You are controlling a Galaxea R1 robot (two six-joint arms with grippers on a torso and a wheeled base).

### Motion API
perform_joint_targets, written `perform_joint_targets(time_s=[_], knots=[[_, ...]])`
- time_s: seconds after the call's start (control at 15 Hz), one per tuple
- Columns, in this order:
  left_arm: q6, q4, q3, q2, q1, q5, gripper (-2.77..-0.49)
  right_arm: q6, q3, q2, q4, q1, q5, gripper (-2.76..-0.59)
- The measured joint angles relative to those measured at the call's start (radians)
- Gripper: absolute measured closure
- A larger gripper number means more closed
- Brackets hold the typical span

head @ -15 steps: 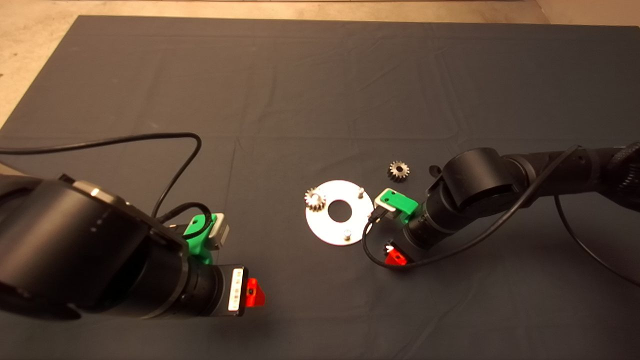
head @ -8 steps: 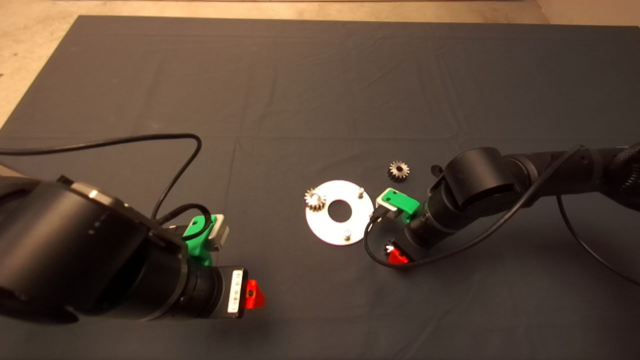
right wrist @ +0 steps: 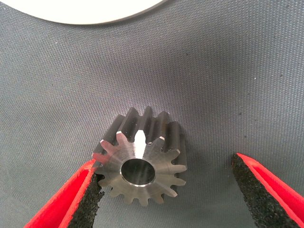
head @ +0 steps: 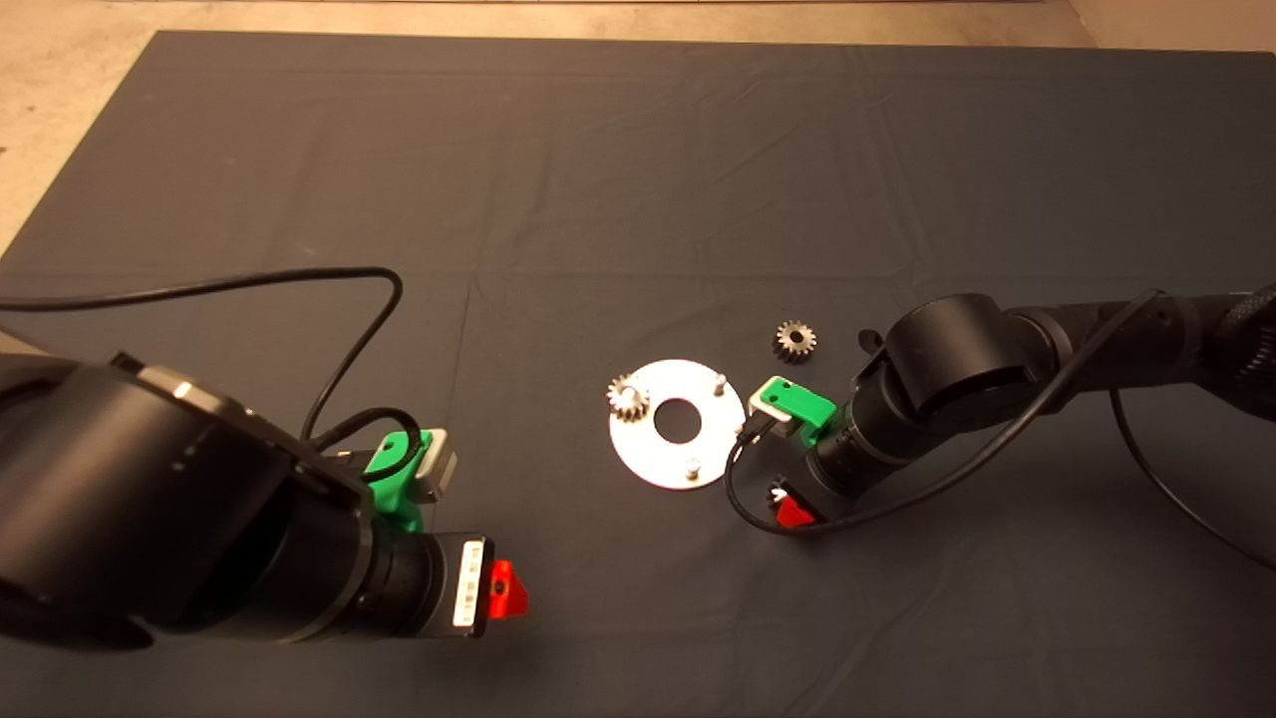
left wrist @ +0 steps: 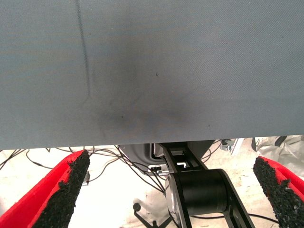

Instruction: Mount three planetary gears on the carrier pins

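Observation:
The round silver plate (head: 653, 454) lies mid-mat. One planetary gear (head: 628, 397) sits on its left carrier pin. The other two carrier pins (head: 719, 382) (head: 690, 465) stand bare. A second gear (head: 795, 340) lies loose on the mat behind and right of the plate. A third gear (right wrist: 140, 161) lies flat on the mat just right of the plate's rim (right wrist: 85, 9). My right gripper (right wrist: 166, 173) (head: 790, 507) straddles it, open, with one pad (right wrist: 88, 190) touching its teeth and the other well clear. My left gripper (head: 498, 588) (left wrist: 171, 175) waits open at the near left, holding nothing.
A black cable (head: 299, 279) loops over the mat from the left arm. Another cable (head: 743, 499) hangs from the right wrist close to the plate. Bare floor (head: 60, 120) borders the mat at the far left.
Almost nothing. The left arm has barely moved. The right gripper stays around the gear on the mat.

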Motion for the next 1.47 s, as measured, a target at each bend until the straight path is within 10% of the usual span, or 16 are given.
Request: perform_joint_targets(time_s=[1.47], knots=[[0.0,-0.001,0.021,-0.002,0.0,0.0,-2.48,-0.006,0.0,-0.003,0.0,0.0,0.004,-1.25]])
